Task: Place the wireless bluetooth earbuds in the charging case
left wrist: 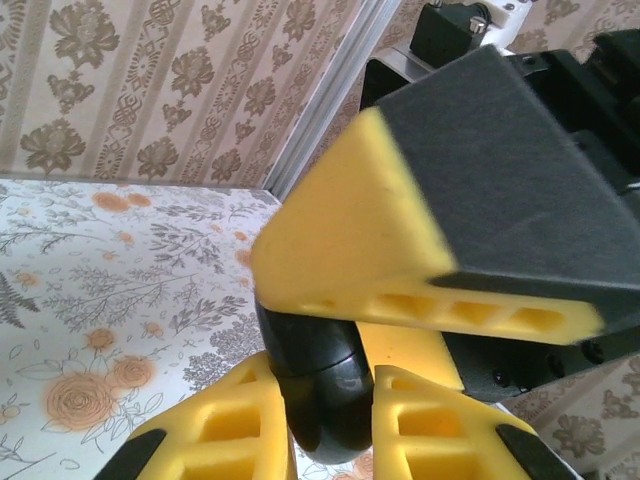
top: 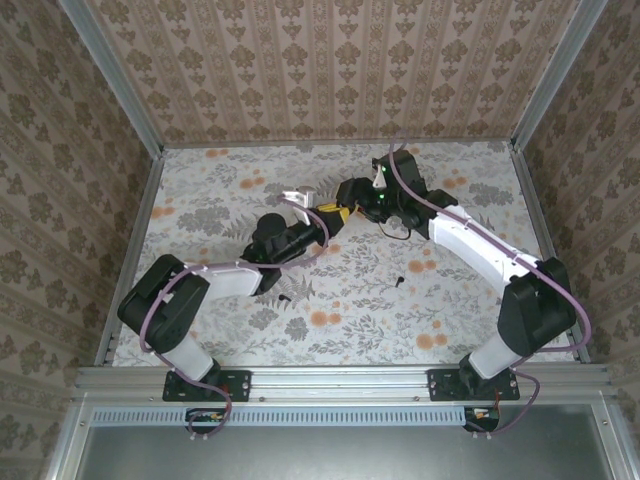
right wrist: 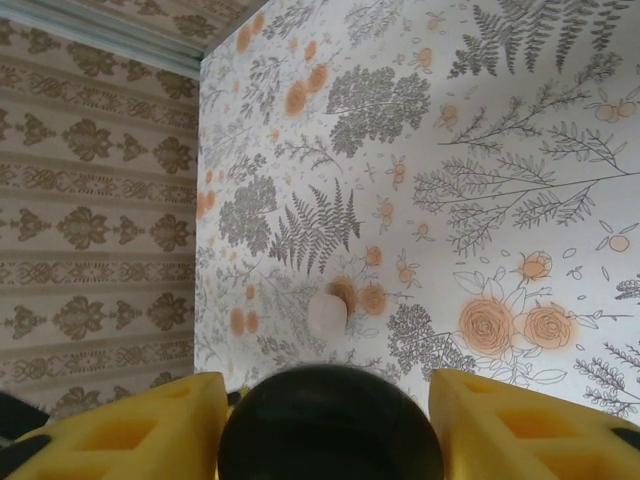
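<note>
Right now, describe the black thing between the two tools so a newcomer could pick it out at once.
Look over the far half of the flowered table, where both arms meet. The left tool and right tool straddle a black rounded piece there. Unlike the matte yellow fingers beside it, it is glossy, dark and dome-shaped.

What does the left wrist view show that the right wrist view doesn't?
Left wrist alone: the other arm's yellow finger and its black body looming just above the black disc. Right wrist alone: a small white lump on the table beyond the disc. Both: the disc sitting between that camera's own yellow fingers, the floral table and the patterned wall.
</note>
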Action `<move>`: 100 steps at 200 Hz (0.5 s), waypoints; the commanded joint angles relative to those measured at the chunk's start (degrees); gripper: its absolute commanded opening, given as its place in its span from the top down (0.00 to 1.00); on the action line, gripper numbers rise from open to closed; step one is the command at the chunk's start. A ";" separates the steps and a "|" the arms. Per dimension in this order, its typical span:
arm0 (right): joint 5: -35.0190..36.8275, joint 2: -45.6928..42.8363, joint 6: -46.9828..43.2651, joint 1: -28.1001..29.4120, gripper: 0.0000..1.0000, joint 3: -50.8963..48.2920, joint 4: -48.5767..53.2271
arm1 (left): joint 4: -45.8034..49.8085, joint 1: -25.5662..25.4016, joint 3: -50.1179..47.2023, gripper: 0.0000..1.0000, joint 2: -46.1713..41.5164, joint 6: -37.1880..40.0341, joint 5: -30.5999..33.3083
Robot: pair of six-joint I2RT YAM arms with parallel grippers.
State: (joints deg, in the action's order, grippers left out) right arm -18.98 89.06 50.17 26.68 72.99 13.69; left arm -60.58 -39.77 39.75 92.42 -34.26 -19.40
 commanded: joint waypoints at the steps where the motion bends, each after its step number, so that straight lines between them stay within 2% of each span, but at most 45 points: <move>1: -3.35 -5.67 -5.73 -0.12 0.39 0.92 -2.58 | -0.86 2.63 1.56 0.94 -2.90 0.21 -6.99; 24: -6.87 -9.12 -8.85 -2.11 0.38 -0.63 -5.64 | 0.62 4.63 1.61 0.94 -5.67 0.29 -12.30; 48: -16.13 -14.16 -9.18 -5.64 0.39 -4.79 -13.90 | 2.85 6.64 2.34 0.94 -8.71 0.31 -19.51; 79: -27.14 -15.36 -9.06 -7.29 0.40 -6.11 -18.93 | 2.97 8.20 4.52 0.94 -10.91 -2.09 -29.37; 100: -31.34 -15.06 -8.35 -7.22 0.41 -6.43 -20.99 | 1.49 8.38 6.39 0.93 -11.29 -5.40 -33.25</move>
State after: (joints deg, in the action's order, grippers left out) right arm -39.57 73.89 42.54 19.25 68.05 -1.65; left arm -57.08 -31.77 42.94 82.67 -35.55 -42.89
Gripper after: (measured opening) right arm 0.598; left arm 0.171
